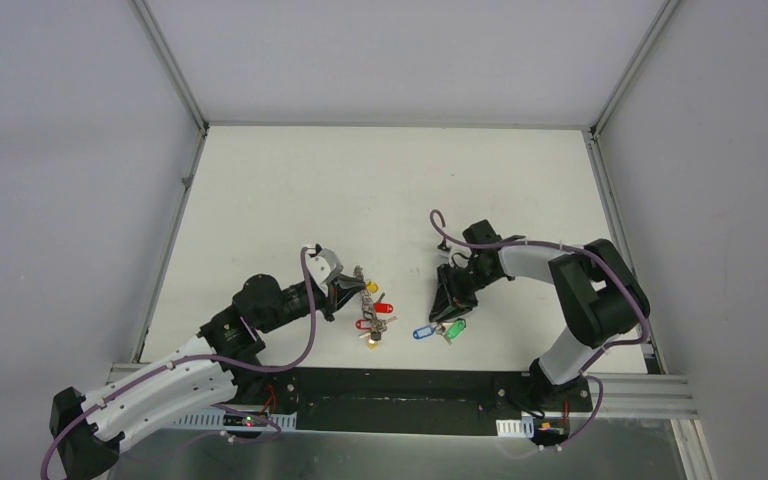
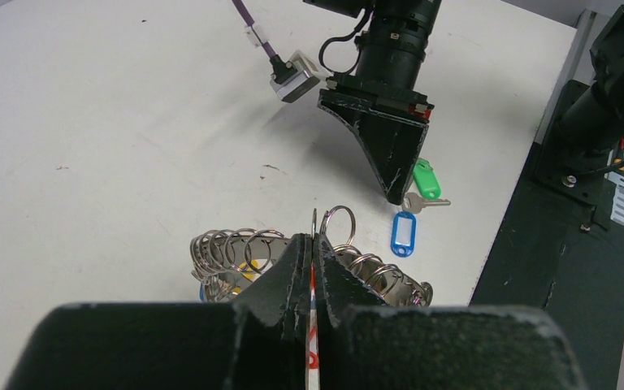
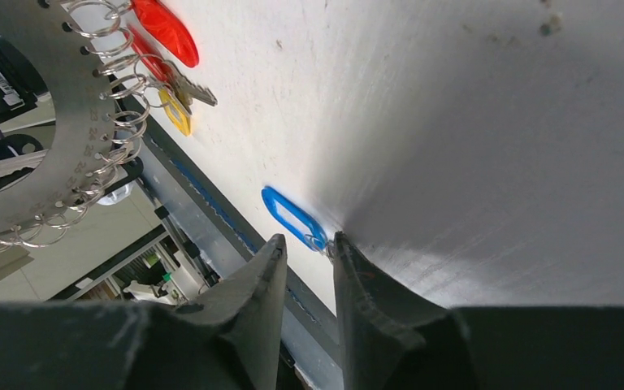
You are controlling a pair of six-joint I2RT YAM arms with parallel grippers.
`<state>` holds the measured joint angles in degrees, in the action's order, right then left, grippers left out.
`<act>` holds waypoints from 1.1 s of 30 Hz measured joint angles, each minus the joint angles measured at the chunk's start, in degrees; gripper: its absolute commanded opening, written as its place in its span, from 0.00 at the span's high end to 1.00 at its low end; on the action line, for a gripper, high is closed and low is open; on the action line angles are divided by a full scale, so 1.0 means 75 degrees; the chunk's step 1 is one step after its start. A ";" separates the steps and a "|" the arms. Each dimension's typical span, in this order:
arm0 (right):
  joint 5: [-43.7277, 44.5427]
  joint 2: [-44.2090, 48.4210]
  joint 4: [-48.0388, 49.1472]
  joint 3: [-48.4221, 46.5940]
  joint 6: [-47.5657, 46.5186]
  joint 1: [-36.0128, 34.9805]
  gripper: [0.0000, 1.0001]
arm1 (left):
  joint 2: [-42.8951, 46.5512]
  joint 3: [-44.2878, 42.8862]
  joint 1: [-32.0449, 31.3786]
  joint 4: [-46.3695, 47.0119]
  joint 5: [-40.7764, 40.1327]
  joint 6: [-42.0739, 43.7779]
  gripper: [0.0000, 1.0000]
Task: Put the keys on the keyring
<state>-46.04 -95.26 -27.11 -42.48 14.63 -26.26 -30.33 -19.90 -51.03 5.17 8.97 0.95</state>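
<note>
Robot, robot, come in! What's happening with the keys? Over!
Left tool shut on the keyring. Right tool slightly open, tips at the blue-tagged key. Green-tagged key beside it, both off the ring. Nothing blocking.

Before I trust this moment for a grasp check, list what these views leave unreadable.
1. Left wrist view: the left gripper covers the near part of the keyring; where it grips is hidden.
2. Right wrist view: the blue-tagged key shows only its tag; the right gripper hides the rest. The green-tagged key is out of frame.
3. Top view: both keys are too small to judge contact with the right gripper.
</note>
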 measured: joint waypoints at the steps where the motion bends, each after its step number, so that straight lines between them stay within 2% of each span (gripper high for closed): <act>1: 0.0032 0.0012 -0.0023 -0.0009 -0.0006 0.0000 0.67 | 0.0006 0.0000 0.0000 -0.0006 0.0000 -0.0003 1.00; 4: 0.0140 0.0134 -0.0128 -0.0012 -0.0032 0.0000 0.63 | 0.0012 0.0000 0.0000 -0.0012 0.0000 -0.0003 1.00; 10: 0.0154 0.0306 -0.0181 -0.0012 -0.0055 0.0000 0.67 | 0.0012 0.0000 0.0000 -0.0012 0.0000 -0.0003 1.00; 22: 0.0154 0.0032 -0.0309 -0.0099 -0.0114 -0.0052 0.64 | 0.0015 0.0000 0.0000 -0.0015 0.0000 -0.0006 1.00; 31: 0.0160 -0.0041 -0.0463 -0.0192 -0.0184 -0.0251 0.83 | 0.0015 0.0000 0.0000 -0.0017 0.0000 -0.0006 1.00; 33: 0.0140 -0.0041 -0.0551 -0.0216 -0.0198 -0.0294 0.84 | 0.0015 0.0000 0.0000 -0.0017 0.0000 -0.0006 1.00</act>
<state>-44.99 -95.57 -31.24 -44.10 13.15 -28.47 -30.22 -19.90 -51.03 5.04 8.97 0.91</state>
